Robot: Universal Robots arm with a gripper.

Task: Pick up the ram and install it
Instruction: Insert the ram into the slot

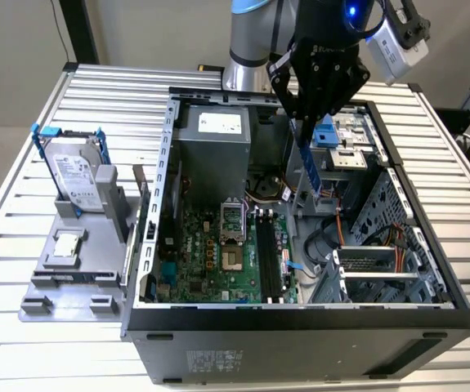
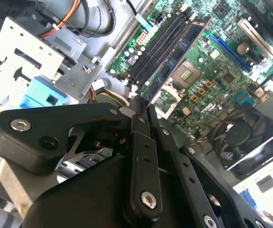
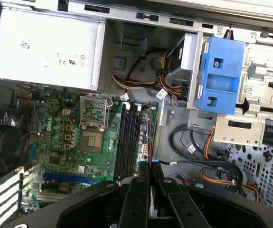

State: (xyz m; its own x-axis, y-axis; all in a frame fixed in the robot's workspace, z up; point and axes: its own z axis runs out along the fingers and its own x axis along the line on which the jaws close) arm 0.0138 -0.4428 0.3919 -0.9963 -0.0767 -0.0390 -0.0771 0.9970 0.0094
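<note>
In the exterior view my gripper (image 1: 303, 113) hangs over the open computer case (image 1: 300, 322), shut on the top end of the ram (image 1: 309, 163). The ram is a long thin stick that points down toward the motherboard (image 1: 210, 261). Its lower end is above and behind the black memory slots (image 1: 271, 253), apart from them. In the second wrist view the ram (image 2: 179, 52) runs away from my fingertips (image 2: 143, 107) alongside the slots (image 2: 157, 45). The first wrist view shows the ram (image 3: 150, 142) edge-on, just beside the slots (image 3: 129, 140).
A grey power supply (image 1: 214, 139) fills the case's back left corner. A blue drive bracket (image 1: 326, 131) and cables (image 1: 341, 237) sit at the exterior view's right of the ram. Outside the case, a hard drive (image 1: 75, 175) and a small silver chip (image 1: 67, 245) rest on a grey holder (image 1: 63, 290).
</note>
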